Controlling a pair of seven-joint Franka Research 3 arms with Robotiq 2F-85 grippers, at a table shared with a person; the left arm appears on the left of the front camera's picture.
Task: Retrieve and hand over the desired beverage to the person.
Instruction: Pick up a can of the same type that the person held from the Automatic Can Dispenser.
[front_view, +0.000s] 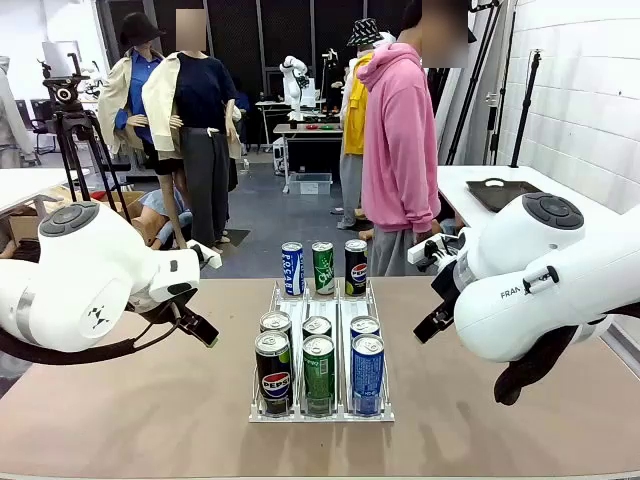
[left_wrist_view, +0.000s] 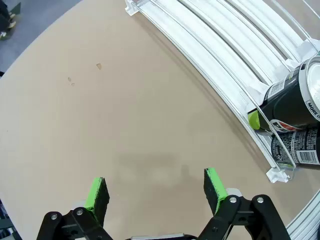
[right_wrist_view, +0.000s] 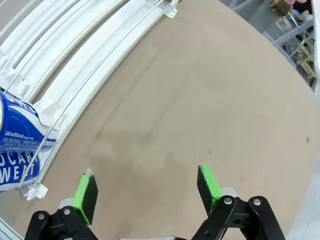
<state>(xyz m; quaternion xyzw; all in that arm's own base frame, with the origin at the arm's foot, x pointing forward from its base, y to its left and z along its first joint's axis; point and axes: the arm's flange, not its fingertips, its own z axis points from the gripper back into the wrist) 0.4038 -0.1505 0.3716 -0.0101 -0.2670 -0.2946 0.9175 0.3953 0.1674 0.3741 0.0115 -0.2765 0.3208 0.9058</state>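
Choosing the right can comes first, and nothing in the stance of the person (front_view: 400, 150) at the far side of the surface (front_view: 120, 420) tells me which drink is wanted; I can make out no pointing hand. The drinks sit in a clear three-lane rack (front_view: 320, 415) in the middle. A black cola can (front_view: 273, 372), a green can (front_view: 319, 372) and a blue can (front_view: 367, 372) are at its near end, with more cans behind them and three upright cans (front_view: 323, 267) at the far end.

The left tool (left_wrist_view: 156, 192) hangs wide and empty over bare surface, the black cola can just beside it. The right tool (right_wrist_view: 148, 192) is likewise wide and empty, near the blue can. I would use the arm on the chosen lane's side, and either arm for the green can.

A good grasp would bring the pads (left_wrist_view: 96, 192) down on both sides of the can's body, centred, then squeeze at mid-height and lift straight up over the rack's front lip before travelling. The route should pass beside the three upright cans, not low over them, since a low carry could topple them. Keep the can upright and offer it within easy reach.
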